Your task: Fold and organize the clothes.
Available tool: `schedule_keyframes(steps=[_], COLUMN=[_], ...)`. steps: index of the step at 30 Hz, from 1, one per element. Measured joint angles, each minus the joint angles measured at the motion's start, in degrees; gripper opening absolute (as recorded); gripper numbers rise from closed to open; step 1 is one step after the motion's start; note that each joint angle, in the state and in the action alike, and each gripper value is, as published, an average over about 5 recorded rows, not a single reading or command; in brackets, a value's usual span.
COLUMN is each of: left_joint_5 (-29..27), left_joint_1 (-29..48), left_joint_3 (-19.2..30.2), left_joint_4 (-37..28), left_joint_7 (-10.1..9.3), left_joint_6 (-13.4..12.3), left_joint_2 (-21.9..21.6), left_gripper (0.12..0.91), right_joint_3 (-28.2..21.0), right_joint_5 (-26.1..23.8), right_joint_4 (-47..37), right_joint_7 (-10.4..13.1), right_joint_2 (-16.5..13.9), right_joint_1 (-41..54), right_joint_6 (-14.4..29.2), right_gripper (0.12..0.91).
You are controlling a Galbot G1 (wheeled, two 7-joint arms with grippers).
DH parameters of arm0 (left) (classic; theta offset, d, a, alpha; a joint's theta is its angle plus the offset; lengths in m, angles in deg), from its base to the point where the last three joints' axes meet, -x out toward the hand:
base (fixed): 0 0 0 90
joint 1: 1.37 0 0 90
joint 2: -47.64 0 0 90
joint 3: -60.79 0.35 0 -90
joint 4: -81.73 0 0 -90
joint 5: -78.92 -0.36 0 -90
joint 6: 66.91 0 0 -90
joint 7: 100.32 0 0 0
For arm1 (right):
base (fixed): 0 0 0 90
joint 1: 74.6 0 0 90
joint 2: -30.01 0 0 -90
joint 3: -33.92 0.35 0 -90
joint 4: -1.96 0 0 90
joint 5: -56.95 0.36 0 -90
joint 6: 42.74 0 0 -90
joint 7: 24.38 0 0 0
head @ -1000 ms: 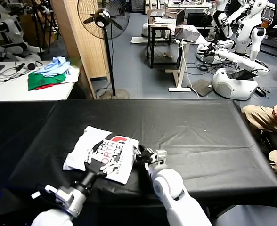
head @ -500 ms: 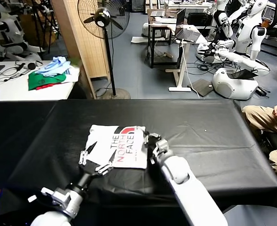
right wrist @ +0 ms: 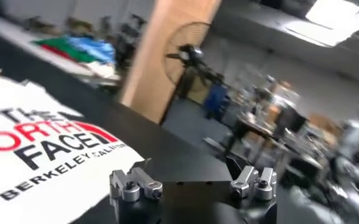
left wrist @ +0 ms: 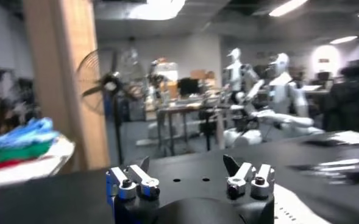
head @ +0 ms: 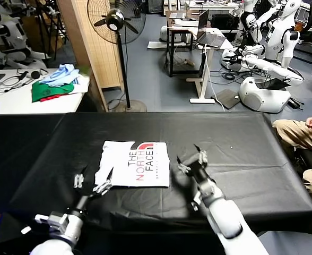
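Black cloth covers the table in front of you, with a lab floor behind it: a standing fan, a wooden pillar, desks and several parked white robots. You have the white T-shirt lying folded into a flat rectangle near the middle of the table, a bit toward your left, logo side up with the black-and-red print readable; its left edge looks slightly ruffled. Your left gripper sits low at the near-left corner of the shirt, fingers spread apart, one fingertip right at the shirt's edge; you can't tell if it actually touches. Left wrist view shows the same: left gripper fingers wide, nothing between them, only a white corner of the shirt at the frame's edge. Your right gripper is just beside the shirt's right edge, apart from it, lifted a little above the cloth, fingers spread and holding nothing. Right wrist view confirms it: right gripper open over black cloth, the T-shirt flat nearby with the logo showing. On the white side table at far left you've got a pile of light-blue, green and red clothes, well apart from the shirt. A seated person's leg shows at the right edge.
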Motion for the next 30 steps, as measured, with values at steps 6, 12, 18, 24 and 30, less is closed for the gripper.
schedule_keyframes(steps=[6,12,18,24,30], left_joint_5=[4.06,7.22,9.22,12.63,12.92], left_joint_1=[-5.4,-13.49,-19.9,-23.59,-25.84], left_joint_3=[-2.38,-6.44,-9.46,-10.2,-10.65], left_joint_4=[2.57,5.64,7.33,9.09,11.07], left_joint_7=[-1.74,-2.89,-4.15,-6.94,-7.75], left_joint_6=[2.12,2.75,3.43,5.2,6.59], left_joint_2=[-2.29,-3.05,-3.03,-2.66,-2.46], left_gripper=[0.798,0.798,0.798,0.798,0.798], right_joint_3=[4.4,5.67,5.98,5.68,5.48], right_joint_5=[6.09,7.09,6.75,7.21,9.08], right_joint_4=[10.89,18.93,23.83,26.86,28.53], right_joint_7=[5.41,9.09,12.55,16.67,18.72], right_joint_2=[1.2,2.09,2.26,2.32,2.21], right_joint_1=[-15.92,-28.56,-37.86,-43.73,-46.74], right_joint_6=[0.37,2.7,4.15,3.37,0.81], right_gripper=[0.798,0.798,0.798,0.798,0.798])
